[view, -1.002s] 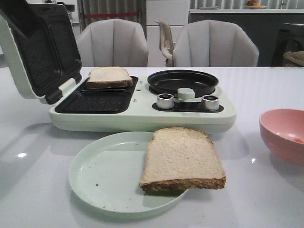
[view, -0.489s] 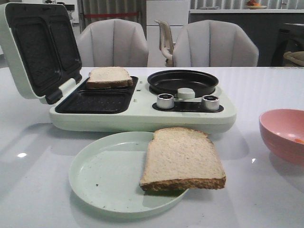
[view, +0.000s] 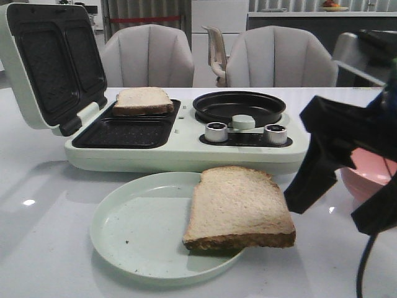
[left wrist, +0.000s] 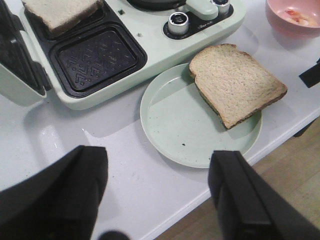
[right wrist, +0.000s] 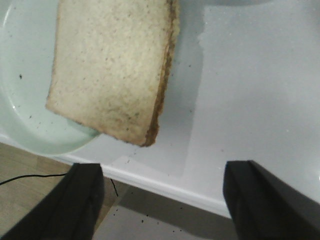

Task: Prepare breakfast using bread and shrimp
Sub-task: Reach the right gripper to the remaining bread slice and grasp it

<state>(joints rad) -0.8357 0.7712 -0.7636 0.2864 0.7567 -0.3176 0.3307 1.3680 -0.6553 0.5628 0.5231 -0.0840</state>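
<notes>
Your right gripper [view: 338,195] hangs spread open just right of the plated bread, grasping nothing.

One slice of bread [view: 239,208] lies on the pale green plate [view: 130,230] at the front of the desk [view: 49,248], its right edge overhanging the plate rim. The second slice [view: 142,100] sits in the rear tray of the open sandwich maker [view: 186,149], beside the round black pan [view: 239,107]. The shrimp [left wrist: 296,15] show as pinkish-orange bits in the pink bowl [left wrist: 292,25] at the right of the desk, partly hidden behind your right arm in the front view. Your left gripper [left wrist: 160,195] is also released, its fingers [left wrist: 240,195] wide apart above the desk's near edge, the plate between them in the wrist view.
</notes>
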